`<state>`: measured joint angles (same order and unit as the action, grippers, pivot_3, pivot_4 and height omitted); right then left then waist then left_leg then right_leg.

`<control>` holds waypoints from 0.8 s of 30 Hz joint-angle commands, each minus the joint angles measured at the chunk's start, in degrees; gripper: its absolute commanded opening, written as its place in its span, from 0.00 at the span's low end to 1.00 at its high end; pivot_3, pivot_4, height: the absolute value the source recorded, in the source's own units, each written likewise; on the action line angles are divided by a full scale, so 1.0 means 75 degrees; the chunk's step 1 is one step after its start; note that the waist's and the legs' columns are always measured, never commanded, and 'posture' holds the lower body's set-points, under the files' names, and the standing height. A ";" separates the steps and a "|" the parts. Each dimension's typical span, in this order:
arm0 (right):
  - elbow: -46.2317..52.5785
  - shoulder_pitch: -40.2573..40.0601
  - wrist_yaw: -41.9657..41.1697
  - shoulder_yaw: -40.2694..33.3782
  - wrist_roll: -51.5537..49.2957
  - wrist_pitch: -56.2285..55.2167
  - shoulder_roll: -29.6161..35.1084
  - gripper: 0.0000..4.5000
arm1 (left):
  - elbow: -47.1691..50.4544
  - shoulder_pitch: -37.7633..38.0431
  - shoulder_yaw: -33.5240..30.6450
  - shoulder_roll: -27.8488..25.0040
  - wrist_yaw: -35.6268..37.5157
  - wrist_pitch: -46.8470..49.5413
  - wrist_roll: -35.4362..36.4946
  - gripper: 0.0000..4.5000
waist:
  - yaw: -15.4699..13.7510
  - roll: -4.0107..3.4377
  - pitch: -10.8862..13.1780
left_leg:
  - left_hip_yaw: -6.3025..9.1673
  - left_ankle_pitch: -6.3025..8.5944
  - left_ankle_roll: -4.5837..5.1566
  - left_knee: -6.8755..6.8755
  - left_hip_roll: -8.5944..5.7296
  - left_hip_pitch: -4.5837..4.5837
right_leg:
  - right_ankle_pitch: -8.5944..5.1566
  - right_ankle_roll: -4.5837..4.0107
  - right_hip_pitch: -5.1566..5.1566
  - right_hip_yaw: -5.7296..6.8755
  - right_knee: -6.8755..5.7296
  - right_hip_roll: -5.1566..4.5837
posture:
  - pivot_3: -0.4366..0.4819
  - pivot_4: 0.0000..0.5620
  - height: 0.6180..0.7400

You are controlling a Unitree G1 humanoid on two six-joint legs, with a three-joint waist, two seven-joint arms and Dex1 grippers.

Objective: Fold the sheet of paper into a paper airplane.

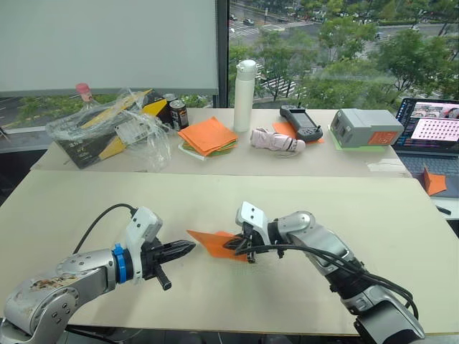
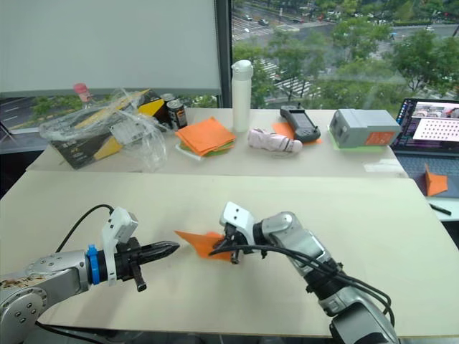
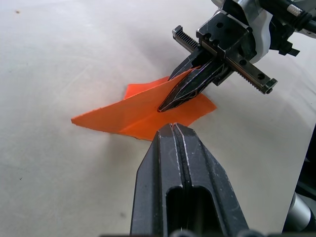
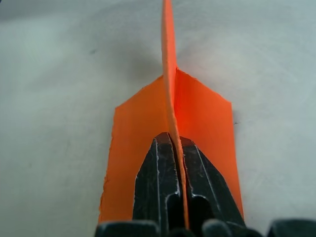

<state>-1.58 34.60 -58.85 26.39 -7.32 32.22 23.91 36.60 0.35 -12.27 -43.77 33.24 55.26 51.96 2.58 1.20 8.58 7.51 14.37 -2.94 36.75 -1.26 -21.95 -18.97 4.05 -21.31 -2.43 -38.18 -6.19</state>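
Note:
The sheet of paper (image 1: pixel 208 241) lies on the near table, bright orange and folded into a pointed wedge like a paper airplane (image 3: pixel 133 111), nose toward my left. My right gripper (image 1: pixel 238 244) is shut on its raised middle crease (image 4: pixel 169 94), with flat flaps spread on both sides. My left gripper (image 1: pixel 189 247) is shut with nothing in it. Its tip (image 3: pixel 172 129) sits by the paper's nose, well short of the right fingertips (image 3: pixel 173 101); whether it touches the paper I cannot tell.
On the far table stand a stack of orange and green sheets (image 1: pixel 208 136), a white bottle (image 1: pixel 244 95), a can (image 1: pixel 178 115), a plastic-wrapped box (image 1: pixel 115 127), a controller (image 1: pixel 301 122), a grey box (image 1: pixel 366 127) and a laptop (image 1: pixel 430 132).

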 commanded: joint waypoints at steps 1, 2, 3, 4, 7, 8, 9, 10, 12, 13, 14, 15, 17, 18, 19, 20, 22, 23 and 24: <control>0.0167 -0.0096 0.0010 0.0005 0.0172 -0.0194 0.0160 0.00 | 0.0083 -0.0085 0.0015 0.0005 0.0019 -0.0145 -0.0017 0.00 | -0.0001 0.0000 0.0000 | 0.0000 0.0000 0.0000 0.0000 0.0000 0.0000 | 0.0000 0.0000 0.0000 0.0000 0.0000 0.0000 | 0.48 0.27 1.00; 0.0206 -0.0113 0.0033 -0.0062 0.0156 -0.0174 0.0190 0.00 | 0.0066 -0.0109 0.0023 0.0006 0.0024 -0.0149 -0.0021 0.00 | -0.0001 0.0000 0.0000 | 0.0000 0.0000 0.0000 0.0000 0.0000 0.0000 | 0.0000 0.0000 0.0000 0.0000 0.0000 0.0000 | 0.48 0.27 1.00; 0.0247 -0.0125 0.0063 -0.0142 0.0136 -0.0150 0.0225 0.00 | 0.0056 -0.0130 0.0034 0.0010 0.0024 -0.0151 -0.0023 0.00 | -0.0012 0.0000 0.0000 | 0.0000 0.0000 0.0000 0.0000 0.0000 0.0000 | 0.0000 0.0000 0.0001 0.0000 0.0000 0.0000 | 0.48 0.27 1.00; 0.0295 -0.0118 0.0132 -0.0276 0.0106 -0.0094 0.0271 0.00 | 0.0053 -0.0156 0.0052 0.0010 0.0040 -0.0161 -0.0028 0.00 | -0.0023 0.0000 0.0000 | 0.0000 0.0000 0.0000 0.0000 0.0000 -0.0001 | 0.0000 0.0000 0.0001 0.0000 0.0000 0.0000 | 0.48 0.27 1.00; 0.0474 -0.0100 0.0284 -0.0651 -0.0027 0.0147 0.0432 0.00 | 0.0063 -0.0207 0.0096 0.0001 0.0089 -0.0167 -0.0008 0.00 | -0.0040 0.0000 0.0000 | 0.0000 0.0000 0.0000 0.0002 -0.0002 -0.0002 | 0.0000 0.0000 0.0003 0.0000 0.0002 -0.0001 | 0.48 0.27 1.00; 0.0544 -0.0101 0.0327 -0.0789 -0.0092 0.0293 0.0495 0.00 | 0.0062 -0.0215 0.0109 -0.0006 0.0110 -0.0172 -0.0004 0.00 | -0.0037 0.0000 0.0000 | 0.0000 0.0000 0.0000 0.0002 -0.0002 -0.0003 | 0.0000 0.0000 0.0003 0.0000 0.0002 -0.0001 | 0.48 0.27 1.00; 0.0636 -0.0103 0.0376 -0.0963 -0.0181 0.0470 0.0564 0.00 | 0.0046 -0.0236 0.0143 -0.0032 0.0158 -0.0183 -0.0021 0.00 | -0.0031 0.0000 0.0000 | 0.0000 0.0000 0.0000 0.0002 -0.0002 -0.0003 | 0.0000 0.0000 0.0003 0.0000 0.0002 -0.0001 | 0.48 0.27 1.00; 0.0706 -0.0107 0.0412 -0.1075 -0.0249 0.0599 0.0610 0.00 | 0.0036 -0.0249 0.0166 -0.0050 0.0192 -0.0191 -0.0036 0.00 | -0.0027 0.0000 0.0000 | -0.0001 0.0000 0.0000 0.0002 -0.0002 -0.0003 | 0.0000 0.0000 0.0002 0.0000 0.0002 -0.0002 | 0.48 0.27 1.00; 0.0914 -0.0139 0.0564 -0.1441 -0.0357 0.0952 0.0831 0.00 | -0.0070 -0.0340 0.0235 -0.0093 0.0324 -0.0235 -0.0109 0.00 | -0.0022 0.0000 0.0000 | 0.0000 0.0000 0.0000 0.0002 -0.0001 -0.0003 | 0.0000 0.0000 0.0002 0.0001 0.0001 -0.0001 | 0.48 0.27 1.00; 0.1022 -0.0175 0.0650 -0.1640 -0.0405 0.1142 0.0937 0.00 | -0.0145 -0.0402 0.0258 -0.0105 0.0386 -0.0253 -0.0137 0.00 | -0.0020 0.0000 0.0000 | 0.0000 0.0000 0.0000 0.0002 -0.0001 -0.0003 | 0.0000 0.0000 0.0002 0.0001 0.0001 -0.0001 | 0.48 0.27 1.00; 0.1124 -0.0212 0.0743 -0.1798 -0.0447 0.1324 0.1022 0.00 | -0.0210 -0.0455 0.0280 -0.0114 0.0436 -0.0269 -0.0162 0.00 | -0.0012 0.0000 0.0000 | -0.0001 0.0000 0.0000 0.0002 -0.0001 -0.0003 | 0.0000 0.0000 0.0002 0.0001 0.0000 -0.0001 | 0.48 0.27 1.00; 0.1193 -0.0236 0.0807 -0.1880 -0.0483 0.1443 0.1068 0.00 | -0.0249 -0.0486 0.0291 -0.0117 0.0467 -0.0277 -0.0179 0.00 | -0.0007 0.0000 0.0000 | -0.0001 0.0000 0.0001 0.0002 -0.0001 -0.0003 | 0.0000 0.0000 0.0002 0.0001 0.0000 0.0000 | 0.48 0.27 1.00; 0.1323 -0.0366 0.1114 -0.2308 -0.0601 0.1684 0.1133 0.00 | -0.0410 -0.0635 0.0362 -0.0101 0.0574 -0.0308 -0.0242 0.00 | -0.0009 0.0000 0.0000 | -0.0001 0.0001 0.0002 0.0002 -0.0001 -0.0003 | 0.0000 0.0000 0.0002 0.0001 0.0000 0.0000 | 0.48 0.27 1.00; 0.1361 -0.0429 0.1250 -0.2487 -0.0655 0.1850 0.1157 0.00 | -0.0490 -0.0710 0.0388 -0.0076 0.0616 -0.0318 -0.0258 0.00 | -0.0014 0.0000 0.0000 | -0.0001 0.0001 0.0002 0.0001 0.0000 -0.0005 | 0.0000 0.0000 0.0002 0.0003 0.0000 0.0000 | 0.48 0.27 1.00; 0.1413 -0.0479 0.1345 -0.2598 -0.0691 0.1983 0.1167 0.00 | -0.0537 -0.0746 0.0397 -0.0062 0.0653 -0.0328 -0.0270 0.00 | -0.0014 0.0000 0.0000 | -0.0001 0.0001 0.0002 0.0002 -0.0001 -0.0005 | 0.0000 0.0000 0.0002 0.0003 0.0000 0.0000 | 0.48 0.27 1.00; 0.1393 -0.0658 0.1654 -0.2916 -0.0658 0.2122 0.1179 0.00 | -0.0696 -0.0899 0.0475 -0.0021 0.0687 -0.0346 -0.0324 0.00 | -0.0014 0.0000 0.0000 | -0.0002 0.0001 0.0002 0.0002 -0.0001 -0.0006 | 0.0000 0.0000 0.0002 0.0002 0.0001 0.0000 | 0.48 0.27 1.00; 0.1375 -0.0935 0.2345 -0.3571 -0.0644 0.2290 0.1056 0.00 | -0.0965 -0.1142 0.0598 0.0038 0.0755 -0.0389 -0.0404 0.00 | -0.0039 0.0000 0.0000 | -0.0004 0.0001 0.0002 0.0002 -0.0002 -0.0006 | 0.0000 0.0000 0.0003 0.0001 0.0000 0.0000 | 0.48 0.27 1.00; 0.1375 -0.1007 0.2594 -0.3772 -0.0649 0.2313 0.0995 0.00 | -0.1044 -0.1208 0.0634 0.0051 0.0783 -0.0403 -0.0434 0.00 | -0.0050 0.0000 0.0000 | -0.0003 0.0001 0.0002 0.0003 -0.0002 -0.0009 | 0.0000 0.0000 0.0002 0.0002 -0.0001 0.0000 | 0.48 0.27 1.00; 0.1357 -0.1033 0.2956 -0.4060 -0.0677 0.2451 0.0852 0.00 | -0.1114 -0.1243 0.0667 0.0050 0.0827 -0.0433 -0.0474 0.00 | -0.0043 0.0000 0.0000 | -0.0004 0.0001 0.0002 0.0004 -0.0003 -0.0010 | 0.0000 0.0000 0.0002 0.0001 -0.0001 -0.0001 | 0.48 0.27 1.00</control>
<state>7.16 26.37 -40.42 0.20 -11.99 49.49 31.00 28.24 -8.10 -7.41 -43.49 38.52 53.47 49.04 2.26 1.21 8.59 7.46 14.38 -2.92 36.79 -1.29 -22.03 -18.97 4.05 -21.30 -2.44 -38.19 -6.21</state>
